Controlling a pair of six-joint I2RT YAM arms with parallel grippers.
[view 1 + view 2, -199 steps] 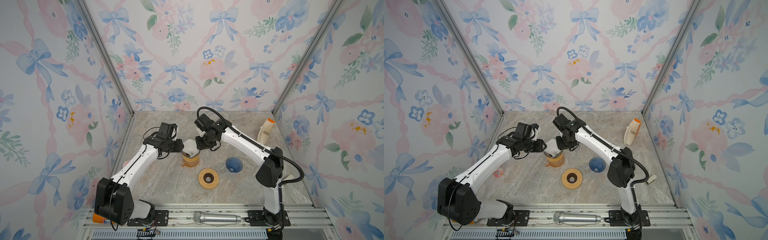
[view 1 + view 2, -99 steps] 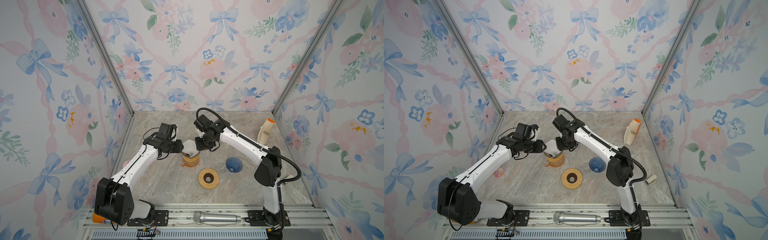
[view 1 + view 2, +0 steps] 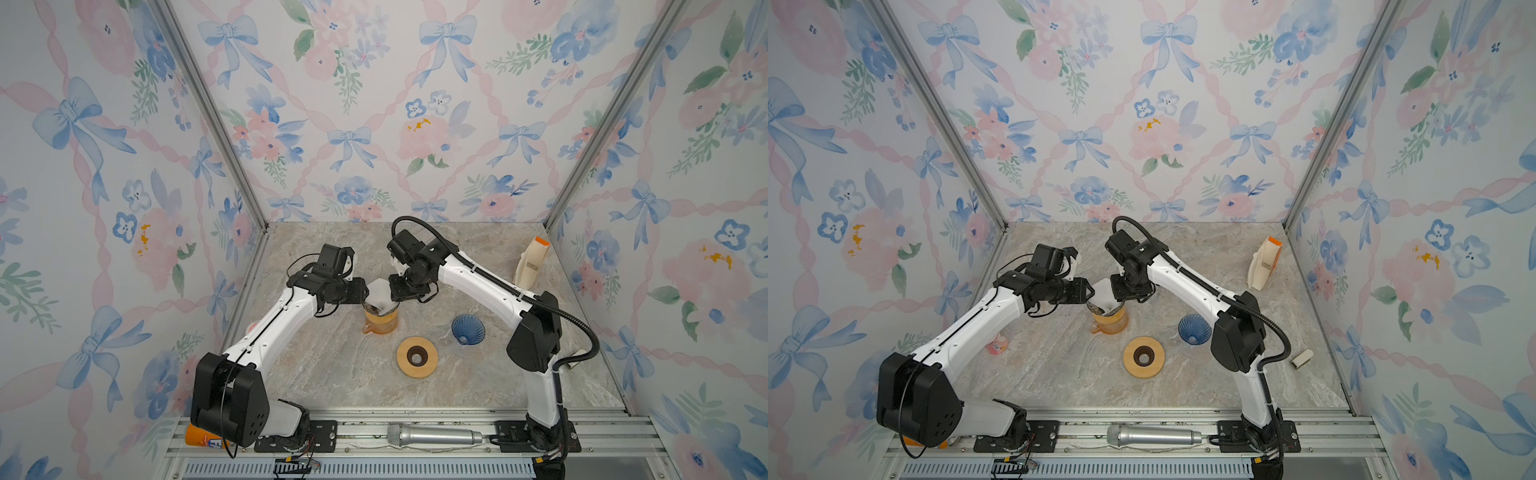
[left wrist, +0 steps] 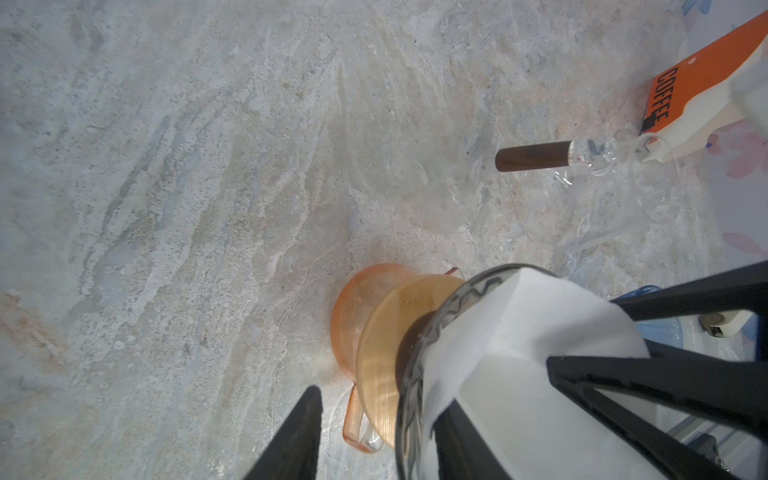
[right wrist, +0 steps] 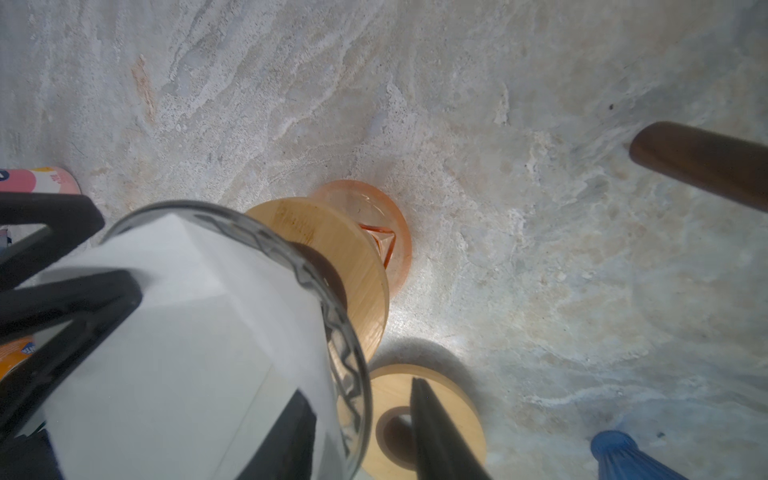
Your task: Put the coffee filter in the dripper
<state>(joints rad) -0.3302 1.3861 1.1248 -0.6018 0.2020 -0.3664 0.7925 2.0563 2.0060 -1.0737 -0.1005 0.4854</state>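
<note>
Left tool (image 3: 363, 293), right tool (image 3: 395, 291) flank one filter (image 3: 378, 289), one glass dripper (image 5: 332, 299).

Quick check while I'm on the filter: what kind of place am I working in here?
Likely a staged robot test booth, not a real kitchen: floral wallpaper panels box in a marble-look tabletop, and a microphone lies on the aluminium rail at the front.

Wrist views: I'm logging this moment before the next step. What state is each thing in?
coffee filter: in the dripper, sticking above its rim
dripper: upright on the orange pitcher
orange pitcher: upright
left gripper: open, jaws astride the dripper's rim
right gripper: open, jaws astride the dripper's rim
blue dripper: off the wooden ring
wooden ring: flat, nothing on it
</note>
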